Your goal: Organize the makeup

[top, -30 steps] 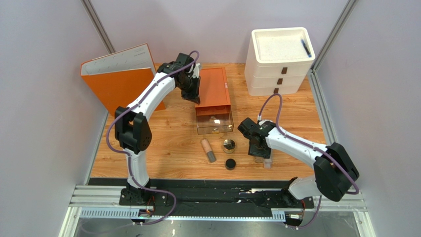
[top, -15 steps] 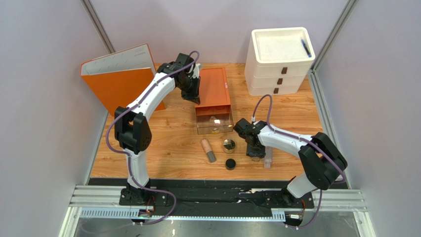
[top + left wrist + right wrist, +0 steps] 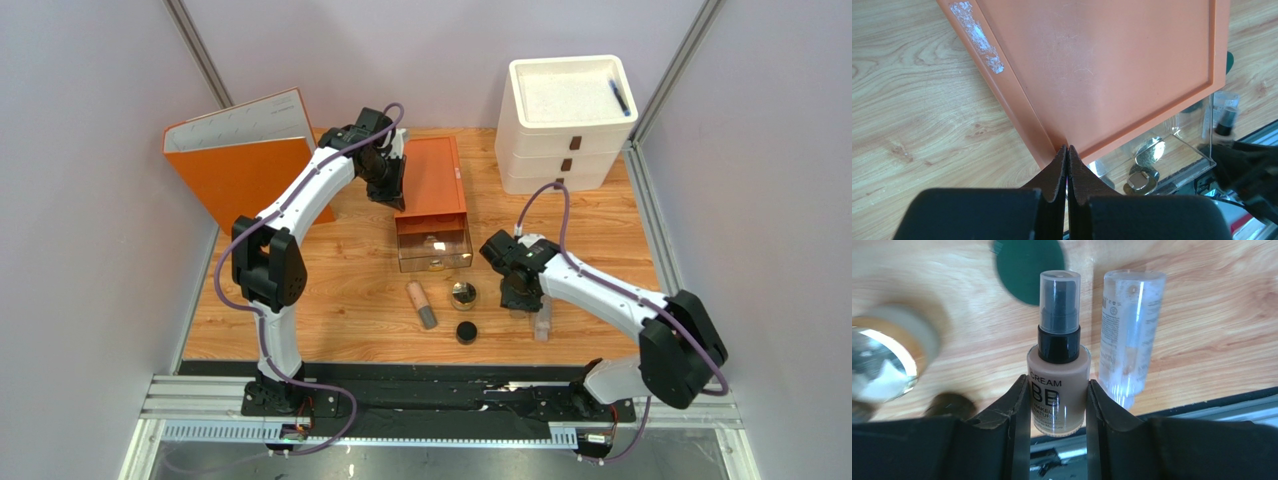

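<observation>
My right gripper (image 3: 1058,390) is shut on a beige BB cream bottle (image 3: 1058,375) with a black pump, both fingers against its sides. Beside it lies a clear slim bottle (image 3: 1129,340), and a dark green disc (image 3: 1028,267) lies beyond. From above, the right gripper (image 3: 520,300) hangs right of the round gold jar (image 3: 462,295), the beige tube with grey cap (image 3: 421,304) and the small black pot (image 3: 466,332). My left gripper (image 3: 1067,150) is shut and empty, its tips at the corner of the orange lid (image 3: 1102,65) of the clear drawer box (image 3: 434,250).
An orange binder (image 3: 235,160) stands at the back left. A white stack of drawers (image 3: 568,120) sits at the back right with a black pen (image 3: 620,97) on top. The clear drawer holds a gold compact (image 3: 1141,181) and a round disc (image 3: 1151,151).
The right gripper's fingers have closed in onto the BB cream bottle, and its arm swung slightly left and back. The left arm has not moved.
</observation>
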`<state>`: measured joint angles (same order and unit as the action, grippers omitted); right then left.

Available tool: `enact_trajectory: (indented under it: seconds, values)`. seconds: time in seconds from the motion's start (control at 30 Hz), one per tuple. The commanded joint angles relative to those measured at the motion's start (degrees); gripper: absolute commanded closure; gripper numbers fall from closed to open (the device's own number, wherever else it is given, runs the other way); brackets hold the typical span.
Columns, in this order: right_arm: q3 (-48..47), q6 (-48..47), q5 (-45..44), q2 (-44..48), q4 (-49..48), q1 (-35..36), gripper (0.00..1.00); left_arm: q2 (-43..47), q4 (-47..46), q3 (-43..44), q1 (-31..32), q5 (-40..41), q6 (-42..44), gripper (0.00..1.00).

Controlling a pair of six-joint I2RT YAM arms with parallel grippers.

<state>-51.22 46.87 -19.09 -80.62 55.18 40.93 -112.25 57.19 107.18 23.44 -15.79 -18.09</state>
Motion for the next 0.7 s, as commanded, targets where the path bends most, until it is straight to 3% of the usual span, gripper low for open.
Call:
enact_trajectory:
  seconds: [0.0, 0.3, 0.67]
  values:
    - [-9.7, 0.2, -3.6, 7.0, 7.1, -0.1, 1.00, -0.5, 5.2, -1.4, -0.6, 5.0, 2.7, 1.00]
    - [-26.9, -6.3, -3.0, 4.2, 6.8, 0.1, 1.00, -1.0, 4.9, -1.4, -0.6, 4.8, 2.4, 1.00]
    - [-40.9, -19.9, 0.2, -12.0, -0.3, 2.8, 1.00, -1.7, 5.4, -1.2, -0.6, 5.2, 2.9, 1.00]
